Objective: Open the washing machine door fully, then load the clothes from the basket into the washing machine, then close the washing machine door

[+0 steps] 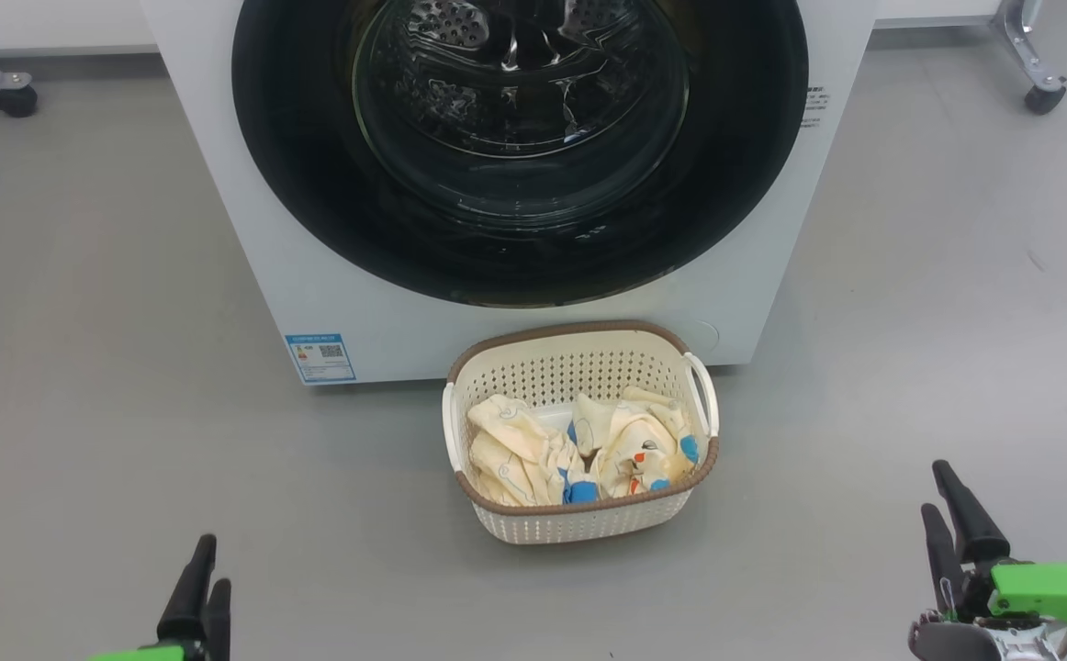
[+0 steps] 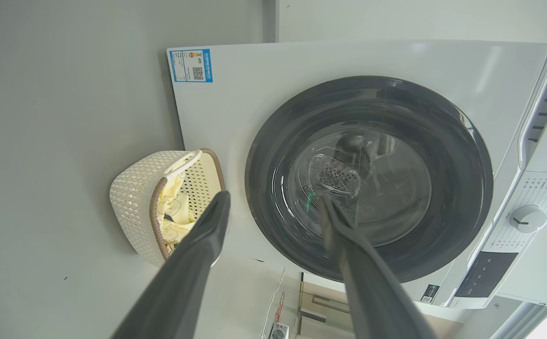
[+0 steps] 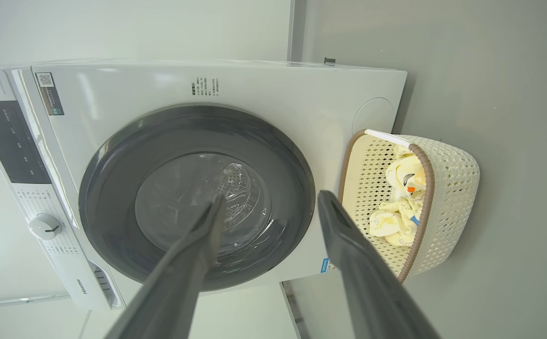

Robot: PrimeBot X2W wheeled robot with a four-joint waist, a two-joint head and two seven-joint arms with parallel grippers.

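**Door shut, basket ready, both grippers waiting low**

The washing machine (image 1: 772,275) stands square in front of the robot on the grey floor (image 1: 129,367). Its front is taken up by the washing machine door (image 1: 520,147), which lies closed and flush against the panel, so the first step of the task is not yet done. The steel drum shows dimly through the domed glass.

The basket (image 1: 589,523) sits on the floor directly below the door, close against the machine's base. Whether it touches the panel is hard to tell from here. That spot likely keeps the carry short once the door swings clear. The clothes (image 1: 579,450) lie crumpled inside it, pale yellow with blue cuffs, below the brown rim.

The left gripper (image 1: 212,562) and the right gripper (image 1: 935,488) hang low at either side, well apart from the basket and machine. Both point forward at the machine. The wrist views show each pair of jaws spread wide with nothing between them
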